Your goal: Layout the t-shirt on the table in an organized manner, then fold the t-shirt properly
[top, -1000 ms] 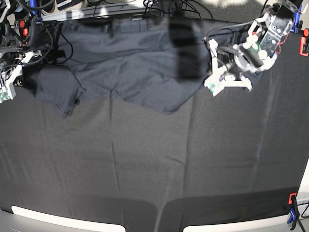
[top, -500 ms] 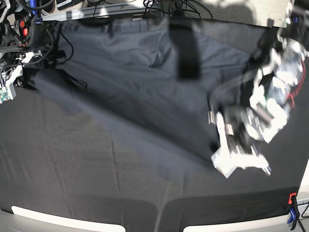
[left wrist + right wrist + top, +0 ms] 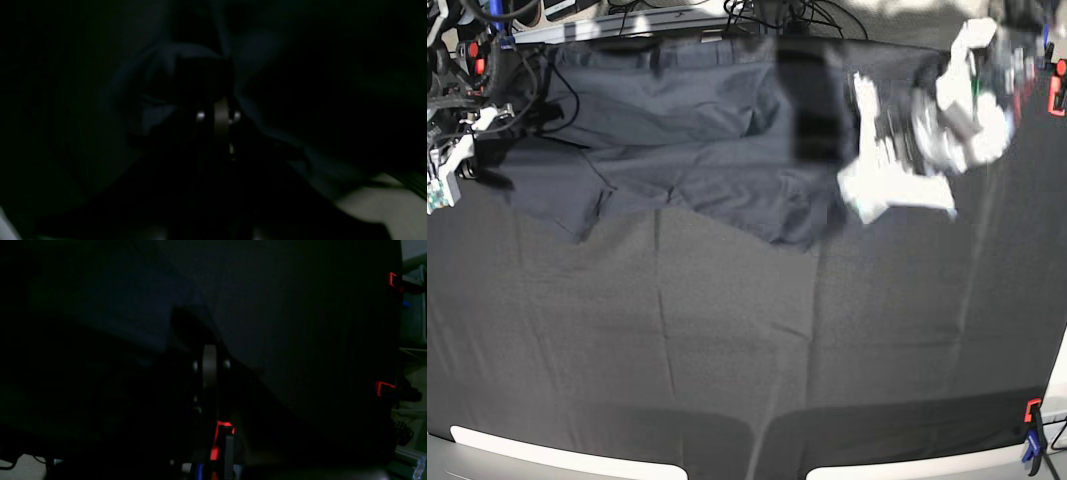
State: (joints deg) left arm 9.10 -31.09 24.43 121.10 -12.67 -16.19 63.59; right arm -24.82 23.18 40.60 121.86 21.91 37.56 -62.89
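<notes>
The shirt (image 3: 687,150) is not laid out yet: it hangs stretched between the 2 grippers at the far edge of the table (image 3: 727,360), its lower edge sagging in uneven points, and no fold has begun. The left gripper (image 3: 872,195), blurred in the base view, is clamped on 1 end of the shirt; the right gripper (image 3: 209,365) is closed on the other end. The shirt is thin, smooth and dark, with soft creases. The table cloth is matte black and lightly creased.
</notes>
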